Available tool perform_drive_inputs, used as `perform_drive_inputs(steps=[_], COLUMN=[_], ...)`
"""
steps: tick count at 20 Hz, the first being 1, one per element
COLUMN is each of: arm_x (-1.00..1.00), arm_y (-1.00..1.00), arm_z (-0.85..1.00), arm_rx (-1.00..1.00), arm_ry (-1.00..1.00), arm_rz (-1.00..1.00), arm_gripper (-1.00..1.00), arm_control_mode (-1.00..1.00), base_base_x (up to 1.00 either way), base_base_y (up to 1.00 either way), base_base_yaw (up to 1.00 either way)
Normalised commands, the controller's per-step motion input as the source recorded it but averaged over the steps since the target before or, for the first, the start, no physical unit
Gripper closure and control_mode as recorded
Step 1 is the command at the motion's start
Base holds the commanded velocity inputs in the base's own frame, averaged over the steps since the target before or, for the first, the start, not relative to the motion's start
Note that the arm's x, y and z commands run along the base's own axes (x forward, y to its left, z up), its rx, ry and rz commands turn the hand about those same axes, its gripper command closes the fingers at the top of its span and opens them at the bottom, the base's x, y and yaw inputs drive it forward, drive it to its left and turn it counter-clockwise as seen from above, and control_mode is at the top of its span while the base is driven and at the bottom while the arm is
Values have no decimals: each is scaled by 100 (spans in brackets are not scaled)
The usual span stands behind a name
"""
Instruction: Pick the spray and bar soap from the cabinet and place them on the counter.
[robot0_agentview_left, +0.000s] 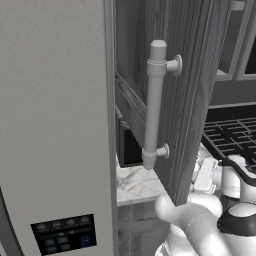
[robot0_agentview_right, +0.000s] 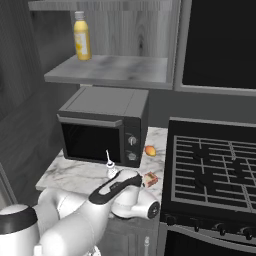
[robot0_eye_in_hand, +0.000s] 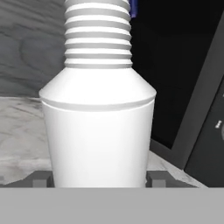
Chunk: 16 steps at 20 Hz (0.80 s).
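Spray (robot0_eye_in_hand: 97, 127) sits between end effector (robot0_eye_in_hand: 97, 179) fingers, apparently clamped at the wide body; rigid, light, slick plastic.

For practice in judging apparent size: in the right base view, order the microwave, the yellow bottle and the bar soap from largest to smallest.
1. microwave
2. yellow bottle, though it stands farther back
3. bar soap

Spray (robot0_eye_in_hand: 97, 109) top cut off; arm hides bar soap (robot0_agentview_right: 150, 179) partly.
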Motion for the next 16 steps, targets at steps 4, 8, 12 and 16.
perform_drive_inputs(steps=[4,8,12,16], arm_x=[14,14,15,13], arm_y=[-7,-8,-8,-5], arm_z=[-16,-15,-14,-16], arm_rx=[0,0,0,0], arm_ry=[-3,-3,-3,-6], arm_rz=[4,3,3,3], arm_gripper=[100,100,100,100], arm_control_mode=[-100,-100,-100,-100], base_base_x=[0,0,0,0], base_base_y=[0,0,0,0], base_base_yaw=[0,0,0,0])
